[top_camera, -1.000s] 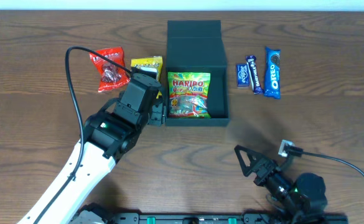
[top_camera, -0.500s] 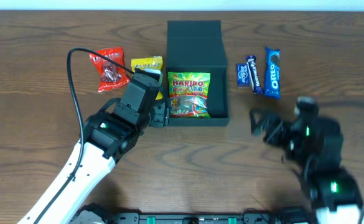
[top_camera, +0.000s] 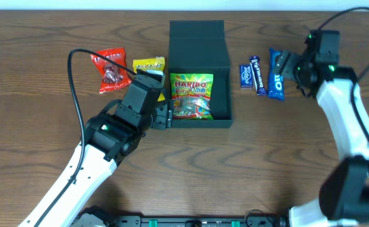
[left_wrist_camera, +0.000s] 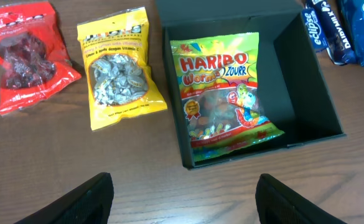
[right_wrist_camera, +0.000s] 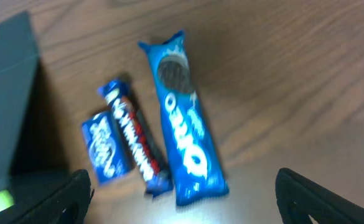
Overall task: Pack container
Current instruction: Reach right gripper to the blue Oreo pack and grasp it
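The dark teal container (top_camera: 197, 38) stands open at the table's back middle, lid flap up behind it. A Haribo packet (top_camera: 192, 96) lies inside; it also shows in the left wrist view (left_wrist_camera: 225, 93) within the container's walls (left_wrist_camera: 312, 81). My left gripper (top_camera: 161, 117) is open and empty, at the container's front left corner (left_wrist_camera: 185, 202). My right gripper (top_camera: 287, 65) is open and empty, above the Oreo pack (top_camera: 276, 73), with the pack between its fingers in the right wrist view (right_wrist_camera: 185, 199).
A red snack packet (top_camera: 110, 70) and a yellow one (top_camera: 149, 65) lie left of the container. Right of it lie a blue Eclipse pack (top_camera: 246, 75), a dark candy bar (top_camera: 258, 74) and the Oreo pack (right_wrist_camera: 182, 118). The container's edge shows at the right wrist view's left (right_wrist_camera: 7, 93).
My right arm has swung from the table's front edge up to the back right, over the Oreo pack. The left arm has barely moved.
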Controlling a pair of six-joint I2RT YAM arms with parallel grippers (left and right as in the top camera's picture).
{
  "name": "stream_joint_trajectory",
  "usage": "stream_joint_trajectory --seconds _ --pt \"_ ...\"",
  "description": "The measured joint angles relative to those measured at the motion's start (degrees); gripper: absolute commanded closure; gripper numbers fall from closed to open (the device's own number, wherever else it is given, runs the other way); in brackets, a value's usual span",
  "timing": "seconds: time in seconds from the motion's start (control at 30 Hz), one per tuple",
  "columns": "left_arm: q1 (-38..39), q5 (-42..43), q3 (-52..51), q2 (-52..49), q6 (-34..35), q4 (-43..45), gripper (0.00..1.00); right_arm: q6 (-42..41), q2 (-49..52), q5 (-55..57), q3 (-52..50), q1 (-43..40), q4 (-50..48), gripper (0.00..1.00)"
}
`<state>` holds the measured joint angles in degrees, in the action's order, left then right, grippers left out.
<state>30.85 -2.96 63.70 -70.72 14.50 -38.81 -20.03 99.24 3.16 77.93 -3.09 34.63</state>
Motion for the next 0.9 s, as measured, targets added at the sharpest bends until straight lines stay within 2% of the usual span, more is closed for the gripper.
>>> stream_joint_trajectory --seconds 0.2,0.4,0.77,0.9 --pt "0.0 0.0 0.0 0.0 0.0 -0.07 0.25 1.05 11.41 1.7 7.72 -0.11 -0.07 0.07" --pt "0.0 0.0 0.0 0.0 0.0 -0.02 0.24 1.51 19.3 1.84 10.36 -0.11 -2.27 0.12" --pt "0.0 0.0 0.0 0.0 0.0 0.0 0.24 1.92 24.7 1.38 10.38 -0.11 -4.7 0.24" --pt "0.0 0.0 0.0 0.0 0.0 0.0 0.24 2.6 25.55 1.36 10.4 -0.11 -4.57 0.32"
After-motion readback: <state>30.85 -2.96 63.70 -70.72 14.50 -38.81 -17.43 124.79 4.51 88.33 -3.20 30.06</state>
